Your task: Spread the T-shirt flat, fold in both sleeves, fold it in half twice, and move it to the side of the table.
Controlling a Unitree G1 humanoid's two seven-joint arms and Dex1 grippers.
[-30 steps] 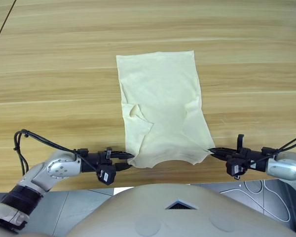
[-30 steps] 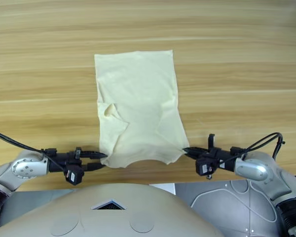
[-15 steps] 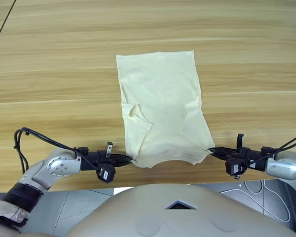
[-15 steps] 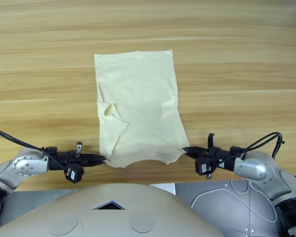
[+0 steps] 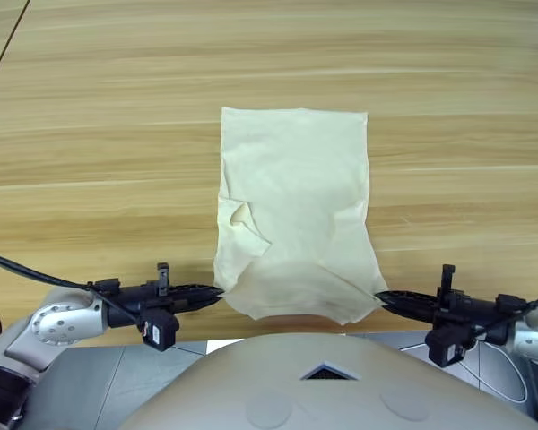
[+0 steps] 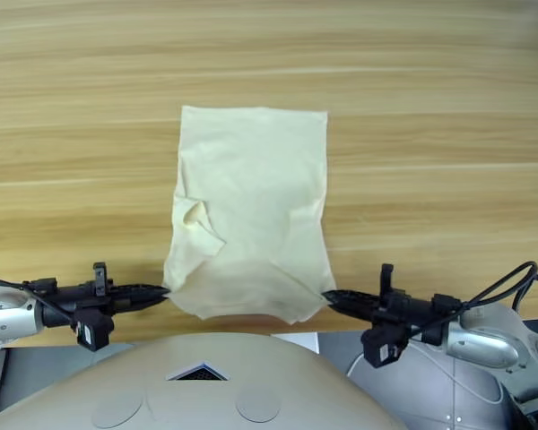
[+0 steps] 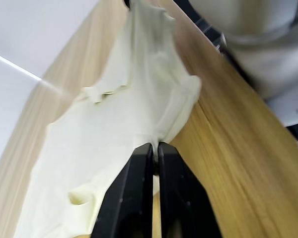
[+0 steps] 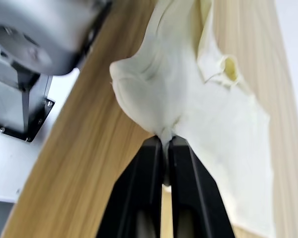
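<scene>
- Lying lengthwise in the middle of the frame, the pale yellow T-shirt [image 5: 294, 210] rests on the wooden table [image 5: 99, 134]; its far edge is straight and flat, its near part is rumpled, and a small fold stands up on its left side
- The left gripper [image 5: 217, 293], at lower left, has its fingers pressed together on the shirt's near left corner
- The right gripper [image 5: 378, 296], at lower right, is pinched the same way on the near right corner
- The tabletop is light wood, with long grain running left to right across the frame
- A dark seam [image 5: 4, 45] cuts across its upper left corner
- Grey floor panels [image 5: 134, 385] show below the table's near edge, along the bottom of the frame
</scene>
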